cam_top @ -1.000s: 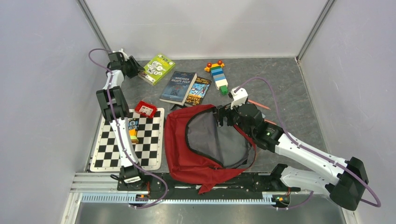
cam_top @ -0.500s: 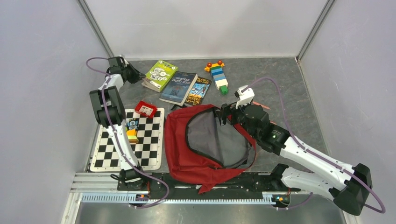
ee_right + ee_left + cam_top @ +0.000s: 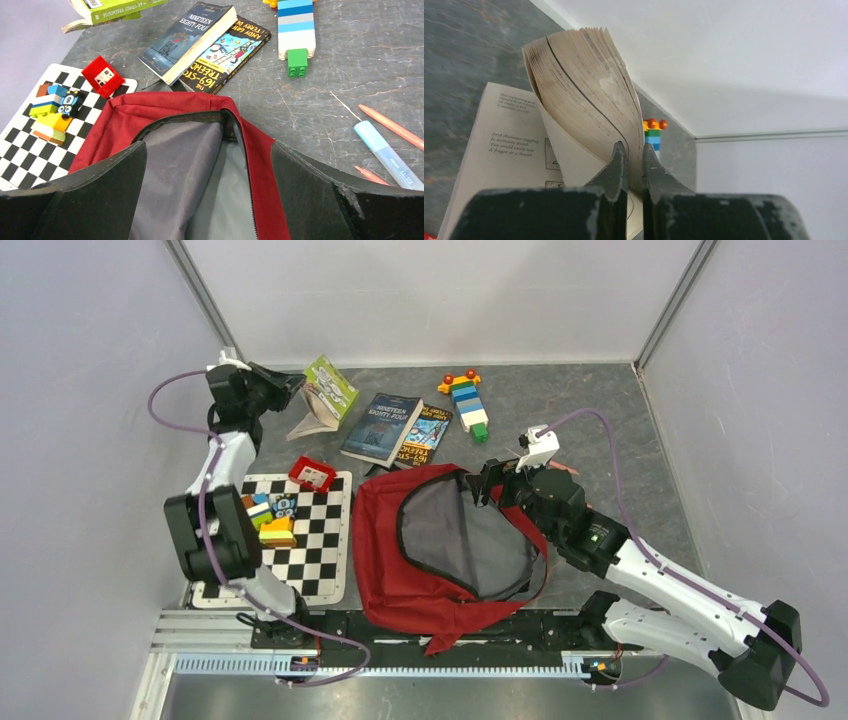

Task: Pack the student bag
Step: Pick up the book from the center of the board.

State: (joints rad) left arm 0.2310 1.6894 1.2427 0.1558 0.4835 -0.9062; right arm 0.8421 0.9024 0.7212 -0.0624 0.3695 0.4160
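Note:
The student bag (image 3: 395, 570) lies at the table's near middle, dark red, its mouth wide and the grey lining (image 3: 195, 165) showing. My right gripper (image 3: 480, 485) hovers open over the far right rim of that mouth; in the right wrist view the right gripper (image 3: 207, 150) straddles the red zippered edge without touching it. At the back left, my left gripper (image 3: 285, 392) is shut on a green-covered book (image 3: 325, 390) and holds it tilted up. The left wrist view shows the left gripper (image 3: 631, 145) pinching the cover and a few leaves while the other pages (image 3: 584, 95) fan open.
Two dark paperbacks (image 3: 382, 427) (image 3: 425, 435) lie behind the bag, a coloured brick tower (image 3: 466, 405) beyond them. A chessboard mat (image 3: 320, 550) at left carries a small red box (image 3: 312, 474) and a brick stack (image 3: 268, 520). Pens (image 3: 387, 155) lie right of the bag.
My left gripper has shut on the green book and raised it off the table. The right gripper has drifted slightly right along the bag's rim, still open.

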